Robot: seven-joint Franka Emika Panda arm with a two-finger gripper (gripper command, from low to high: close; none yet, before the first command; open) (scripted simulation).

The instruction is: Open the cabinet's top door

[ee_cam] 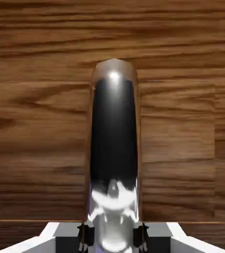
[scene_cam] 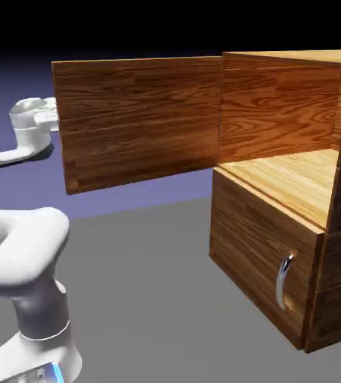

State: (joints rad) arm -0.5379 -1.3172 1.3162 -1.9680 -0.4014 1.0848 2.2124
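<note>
Rendered simulation, blue-violet backdrop (scene_cam: 9,82), grey table (scene_cam: 143,299)

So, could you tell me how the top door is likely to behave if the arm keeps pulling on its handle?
The top door looks like a rigid wood panel, so it should swing, not flex. Its handle is polished metal, probably slippery. The tool seems closed around the handle, so the door would likely follow the pull.

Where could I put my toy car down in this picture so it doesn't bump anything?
The best spot is the bare grey table, between the white arm and the cabinet. The pale shelf inside the cabinet, behind the swung-open top door, looks bare too. It is crowded at the door's outer side, where the tool grips the silver handle.
</note>
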